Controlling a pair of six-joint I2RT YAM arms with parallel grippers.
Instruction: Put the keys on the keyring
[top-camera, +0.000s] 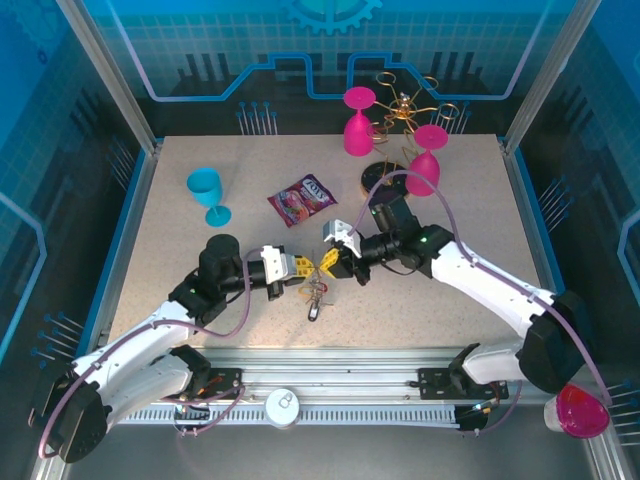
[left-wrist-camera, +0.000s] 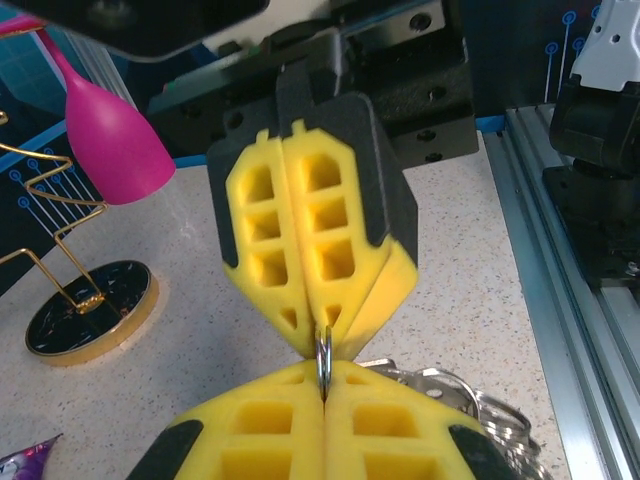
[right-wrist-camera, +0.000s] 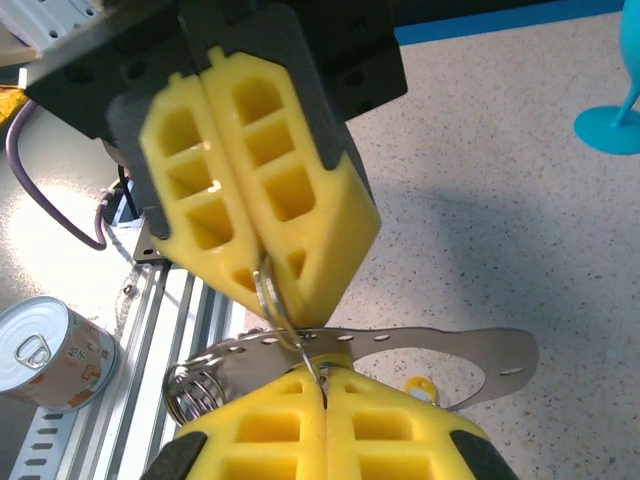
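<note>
My two grippers meet tip to tip over the middle of the table. Between them is the keyring (left-wrist-camera: 322, 358), a small silver split ring. My left gripper (left-wrist-camera: 322, 388) is shut on its lower edge, and my right gripper (right-wrist-camera: 324, 385) is shut on a thin strand of it. From above, the left gripper (top-camera: 303, 266) and right gripper (top-camera: 327, 262) touch, and the keys (top-camera: 315, 300) hang in a small bunch below them. A flat perforated metal tag (right-wrist-camera: 420, 345), a wire coil (right-wrist-camera: 195, 390) and a yellow key head (right-wrist-camera: 421, 385) dangle by the ring.
A snack packet (top-camera: 301, 199) and a blue goblet (top-camera: 208, 192) lie beyond the grippers. The gold rack (top-camera: 405, 110) with its dark round base (top-camera: 385, 180) and two pink glasses (top-camera: 358, 120) (top-camera: 427, 160) stands at the back right. A tin can (top-camera: 283, 408) sits on the front rail.
</note>
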